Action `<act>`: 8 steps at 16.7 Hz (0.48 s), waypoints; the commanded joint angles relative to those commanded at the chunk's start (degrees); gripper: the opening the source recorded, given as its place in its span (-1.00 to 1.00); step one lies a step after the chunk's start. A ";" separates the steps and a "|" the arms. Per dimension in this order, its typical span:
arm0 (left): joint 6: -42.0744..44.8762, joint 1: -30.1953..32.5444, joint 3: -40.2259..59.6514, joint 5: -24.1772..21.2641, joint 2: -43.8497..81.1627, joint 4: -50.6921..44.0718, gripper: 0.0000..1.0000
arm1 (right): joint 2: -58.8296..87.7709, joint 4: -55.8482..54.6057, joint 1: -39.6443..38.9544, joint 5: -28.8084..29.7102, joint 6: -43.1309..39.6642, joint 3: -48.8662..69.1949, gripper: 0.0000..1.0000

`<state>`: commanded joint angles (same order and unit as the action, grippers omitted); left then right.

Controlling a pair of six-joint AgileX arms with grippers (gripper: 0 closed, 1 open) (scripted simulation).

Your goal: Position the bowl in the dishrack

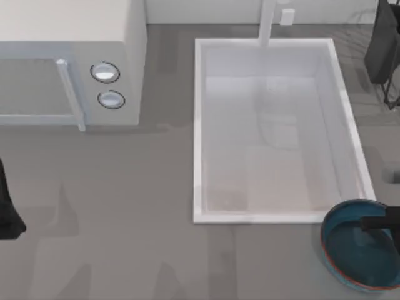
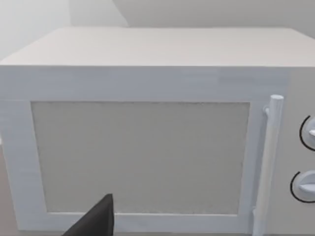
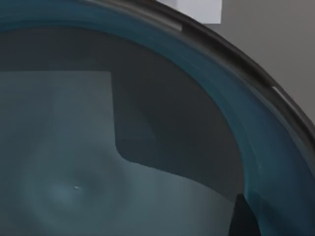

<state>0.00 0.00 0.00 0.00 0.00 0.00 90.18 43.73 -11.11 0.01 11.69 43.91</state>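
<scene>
The teal-blue bowl point(image 1: 350, 250) with its thin reddish rim is at the lower right of the top view, just off the sink's near right corner. My right gripper point(image 1: 374, 223) is a dark shape over the bowl's far rim, reaching in from the right edge. In the right wrist view the bowl's glossy inside point(image 3: 98, 162) is very close, with its rim point(image 3: 231, 54) curving across. Whether the bowl rests on the counter or is held I cannot tell. The dishrack point(image 1: 382, 47), dark wires seen in part, stands at the top right corner. My left arm point(image 1: 7, 215) is parked at the left edge.
A large white sink basin point(image 1: 199, 125) with a faucet point(image 1: 267, 22) takes up the middle. A white microwave point(image 1: 69, 50) stands at the back left, its door point(image 2: 142, 157) and handle point(image 2: 269, 162) facing the left wrist camera. Grey counter point(image 1: 125, 237) spreads in front.
</scene>
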 joint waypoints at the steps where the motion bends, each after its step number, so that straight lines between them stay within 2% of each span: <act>1: 0.00 0.00 0.00 0.00 0.00 0.00 1.00 | 0.00 0.00 0.00 0.00 0.00 0.00 -1.00; 5: 0.00 0.00 0.00 0.00 0.00 0.00 1.00 | -0.12 2.17 -0.05 0.09 -0.02 2.17 -1.00; 8: 0.00 0.00 0.00 0.00 0.00 0.00 1.00 | -0.56 9.79 0.01 0.13 -0.03 9.43 -1.00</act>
<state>0.00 0.00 0.00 0.00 0.00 0.00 89.62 53.52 -11.10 0.14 11.66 53.34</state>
